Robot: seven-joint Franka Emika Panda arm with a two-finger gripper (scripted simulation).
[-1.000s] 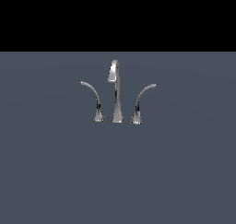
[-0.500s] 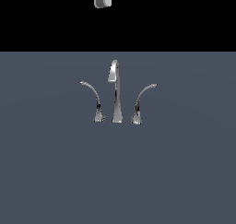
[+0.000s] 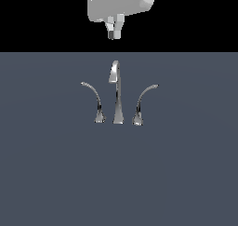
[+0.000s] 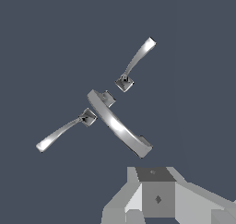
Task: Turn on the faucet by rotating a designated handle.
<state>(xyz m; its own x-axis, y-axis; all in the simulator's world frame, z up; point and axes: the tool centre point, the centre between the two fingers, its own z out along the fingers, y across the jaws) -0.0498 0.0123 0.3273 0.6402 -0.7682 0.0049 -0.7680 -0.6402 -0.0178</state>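
While the gripper [image 3: 114, 29] hangs closed and empty above the spout [image 3: 116, 92], the handle [image 3: 143, 102] sits low, toward the exterior view's right.

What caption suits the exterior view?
End effector hangs above the chrome faucet, clear of its right-hand handle.

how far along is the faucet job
Nothing done yet: the handle stands untouched beside the spout. In hand: the gripper hangs above the faucet, touching nothing and holding nothing. Left: reach the handle on the exterior view's right and rotate it.
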